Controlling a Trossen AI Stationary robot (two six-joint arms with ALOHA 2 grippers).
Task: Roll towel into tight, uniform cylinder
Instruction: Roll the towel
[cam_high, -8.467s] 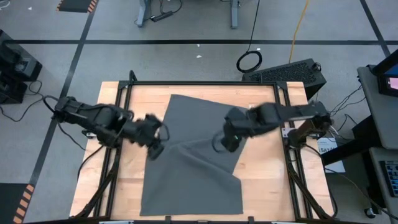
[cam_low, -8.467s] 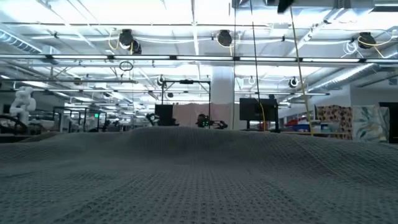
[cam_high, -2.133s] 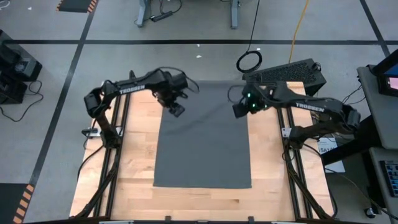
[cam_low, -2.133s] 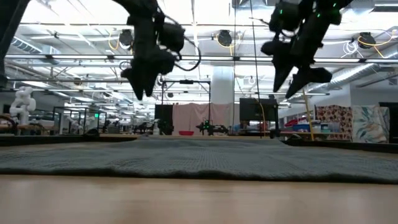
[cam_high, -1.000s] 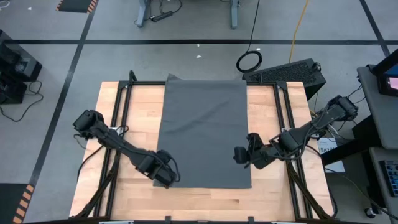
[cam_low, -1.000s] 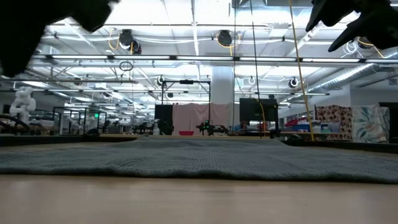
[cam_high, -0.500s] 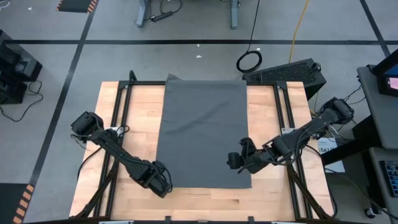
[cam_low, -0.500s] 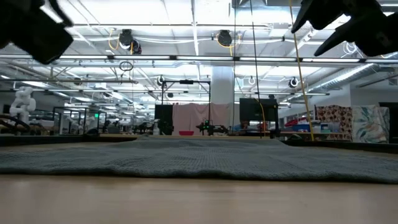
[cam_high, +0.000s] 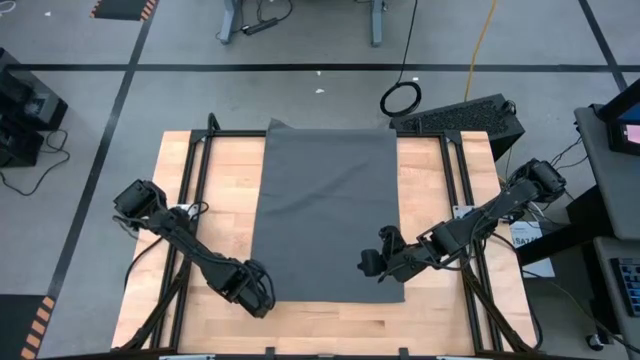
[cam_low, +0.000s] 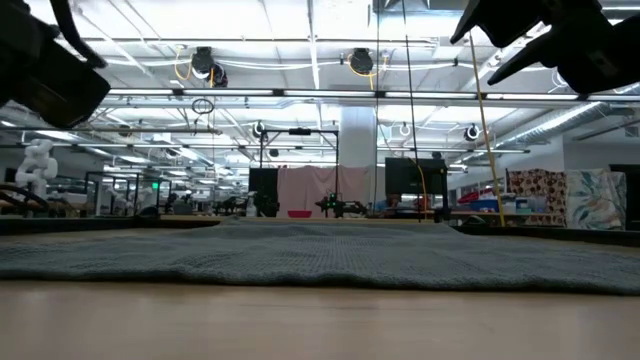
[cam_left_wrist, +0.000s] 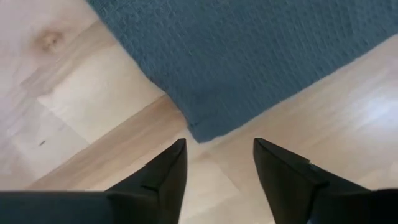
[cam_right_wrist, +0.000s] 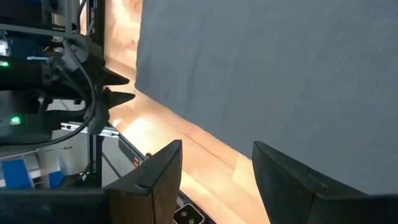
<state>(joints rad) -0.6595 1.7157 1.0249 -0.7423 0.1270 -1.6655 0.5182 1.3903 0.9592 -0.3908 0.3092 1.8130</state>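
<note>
Towel (cam_high: 328, 212) cloth looks soft, light and limp, likely to sag and slide on the wooden surface (cam_high: 215, 210), so the near corners seem the best hold. It lies flat, dark grey, waffle-textured. One corner sits just ahead of the left gripper (cam_left_wrist: 216, 155), jaws spread; the right gripper (cam_right_wrist: 214, 163), jaws also spread, hovers over cloth short of the opposite near corner.

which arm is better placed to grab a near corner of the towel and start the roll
Left, probably. The left end effector hangs open with a near corner of the towel just ahead of its fingertips. The right end effector, also open, is over cloth inside the edge, short of its own corner.
</note>
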